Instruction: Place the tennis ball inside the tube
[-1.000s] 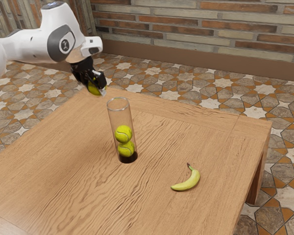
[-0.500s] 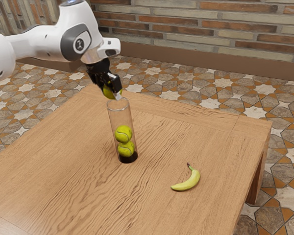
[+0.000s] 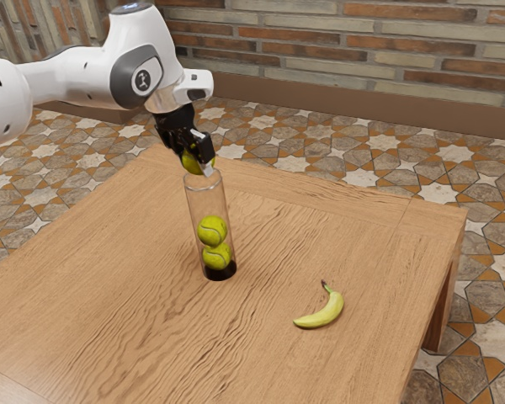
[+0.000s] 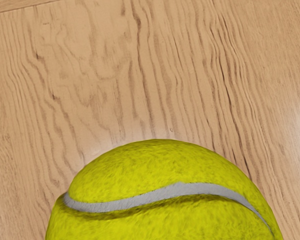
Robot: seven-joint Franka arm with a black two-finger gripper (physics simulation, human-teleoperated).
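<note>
Right now, the black two-finger gripper point(image 3: 197, 162) has its fingers closed around a fuzzy yellow-green tennis ball point(image 3: 191, 162) — they stand apart by the ball's breadth, with the ball pinched between them. Both are up in the air at the open top of a tall, clear, cylindrical tube point(image 3: 205, 200) with a dark base. The held ball is at the mouth, not down inside; whether it touches the rim, I cannot tell.

The tube stands upright on the brown wood-grained table point(image 3: 269, 353). Inside it sit two more yellow-green balls, stacked: the lower ball point(image 3: 216, 257) rests just over the dark base, and the upper ball point(image 3: 212, 230) lies on top of it.

A curved yellow banana point(image 3: 321, 313) lies on the table, apart from the tube and toward the exterior view's right. In the wrist view, the held ball shows its pale grey seam curving across the fuzz — the wood grain lies beyond it.
</note>
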